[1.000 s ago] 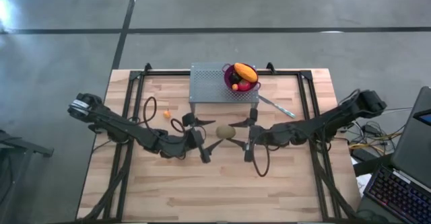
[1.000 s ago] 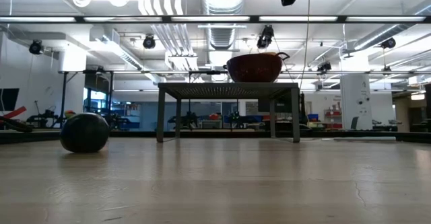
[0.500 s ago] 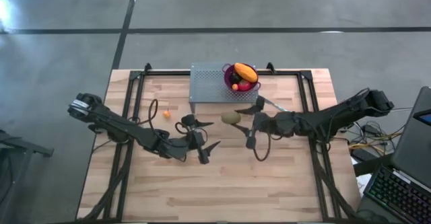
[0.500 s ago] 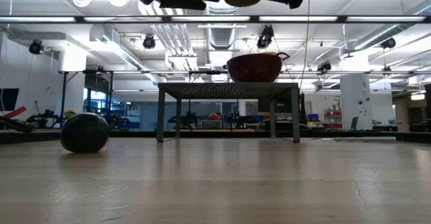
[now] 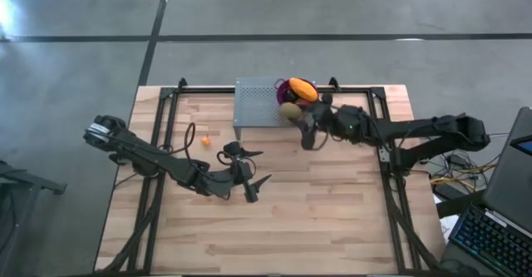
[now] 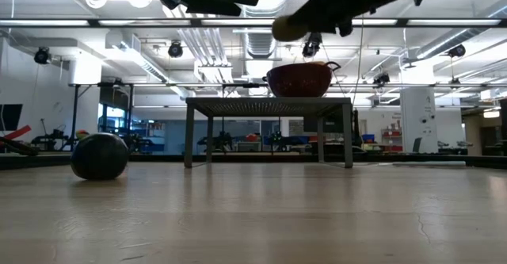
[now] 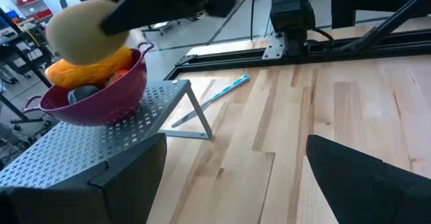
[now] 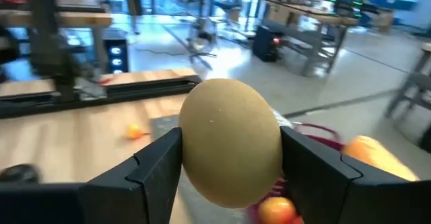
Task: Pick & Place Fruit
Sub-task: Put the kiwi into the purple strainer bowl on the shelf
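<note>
The right gripper (image 5: 293, 116), pinching the brown-green oval fruit (image 5: 288, 111) beside the purple bowl (image 5: 285, 89) on the desk's far edge, should move over the bowl (already quite full) before letting go gently, while the left gripper (image 5: 252, 175) waits spread wide mid-desk.

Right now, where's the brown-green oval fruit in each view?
High view: brown-green oval fruit in the right hand, at the purple bowl's edge.
Low view: near the top, up and to the left of the bowl.
Left wrist view: upper left, above the bowl.
Right wrist view: centre, between the fingers.
Shared landmark: the bowl on the metal stand.
</note>
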Motion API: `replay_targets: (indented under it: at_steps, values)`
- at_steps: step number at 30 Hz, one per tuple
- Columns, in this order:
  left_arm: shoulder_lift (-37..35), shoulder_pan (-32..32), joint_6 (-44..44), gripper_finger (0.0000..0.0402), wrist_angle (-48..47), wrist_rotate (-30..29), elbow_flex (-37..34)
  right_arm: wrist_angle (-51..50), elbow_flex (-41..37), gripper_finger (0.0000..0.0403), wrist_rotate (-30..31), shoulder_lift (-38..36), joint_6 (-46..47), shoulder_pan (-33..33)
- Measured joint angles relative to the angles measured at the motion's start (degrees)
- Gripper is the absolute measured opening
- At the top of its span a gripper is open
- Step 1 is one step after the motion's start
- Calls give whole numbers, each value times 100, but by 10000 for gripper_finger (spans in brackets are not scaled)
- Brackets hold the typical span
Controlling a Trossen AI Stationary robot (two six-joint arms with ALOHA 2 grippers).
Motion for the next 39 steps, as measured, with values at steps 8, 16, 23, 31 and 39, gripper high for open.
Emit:
replay_targets:
  at_steps: [8, 16, 23, 31, 39]
  values:
    - [4, 22, 0, 360, -2, 0, 0, 20, 2, 226, -6, 79, 80, -472]
    - [7, 39, -70, 360, -18, 2, -2, 33, 24, 225, -6, 473, -45, -769]
    - [7, 39, -96, 360, -55, 2, -11, 20, 272, 231, -4, 717, -186, -899]
    - [7, 39, -103, 360, -53, 2, -11, -331, 456, 223, -6, 758, -231, -933]
    - [7, 39, -105, 360, -50, 2, -12, -577, 457, 230, 1, 756, -155, -1119]
